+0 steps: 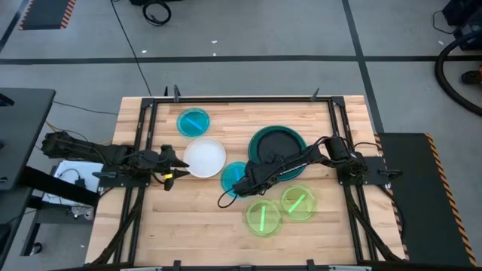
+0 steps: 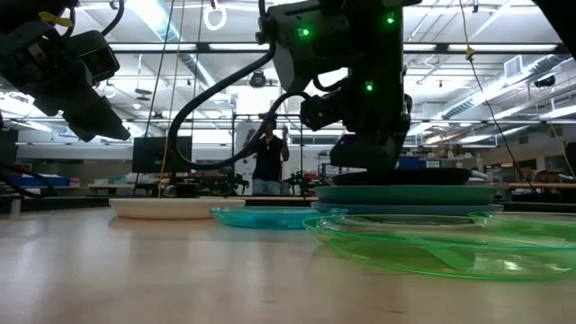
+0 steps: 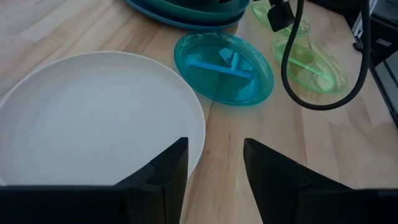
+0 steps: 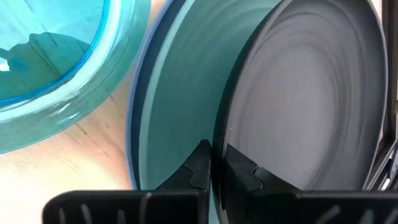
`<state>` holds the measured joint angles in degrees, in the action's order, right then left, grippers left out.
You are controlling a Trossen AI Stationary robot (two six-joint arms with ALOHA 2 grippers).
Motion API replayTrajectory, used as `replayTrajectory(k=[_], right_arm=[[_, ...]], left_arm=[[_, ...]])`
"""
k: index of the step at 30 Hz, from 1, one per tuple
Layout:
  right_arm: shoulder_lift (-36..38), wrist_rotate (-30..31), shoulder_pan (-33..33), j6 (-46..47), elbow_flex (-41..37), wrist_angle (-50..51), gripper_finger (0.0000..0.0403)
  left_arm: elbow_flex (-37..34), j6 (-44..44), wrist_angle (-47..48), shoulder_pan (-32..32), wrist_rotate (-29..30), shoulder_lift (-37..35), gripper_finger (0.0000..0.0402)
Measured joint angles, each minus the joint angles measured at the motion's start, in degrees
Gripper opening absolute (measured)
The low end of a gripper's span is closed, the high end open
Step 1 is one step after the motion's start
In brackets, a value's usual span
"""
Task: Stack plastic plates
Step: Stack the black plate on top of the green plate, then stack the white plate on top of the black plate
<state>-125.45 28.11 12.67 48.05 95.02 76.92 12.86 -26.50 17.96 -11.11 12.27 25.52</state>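
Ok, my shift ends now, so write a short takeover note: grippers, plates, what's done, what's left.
Left gripper: open, empty, at the round white plastic plate.
Right gripper: shut, at the black plate's rim.
Done: black plate on the large teal plate, over a blue one.
Left: white plate, two small translucent cyan plates, two neon-green plates, all loose on the wooden table.

A robotics lab: taped concrete floor (image 1: 248, 38), ceiling striplights (image 2: 504, 49), equipment benches (image 2: 81, 187).
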Motion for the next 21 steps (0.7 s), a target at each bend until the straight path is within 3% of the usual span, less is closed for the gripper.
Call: replayTrajectory(k=[14, 21], right_arm=[[0.88, -3.26, 0.01, -1.63, -1.35, -3.14, 0.0082], [1.03, -3.46, 0.4, -6.58, 6.62, -2.0, 0.0089]], left_arm=[[0.01, 0.02, -0.09, 0.02, 0.09, -0.02, 0.0162], [0.0, 0.02, -0.32, 0.0, 0.09, -0.01, 0.0162]])
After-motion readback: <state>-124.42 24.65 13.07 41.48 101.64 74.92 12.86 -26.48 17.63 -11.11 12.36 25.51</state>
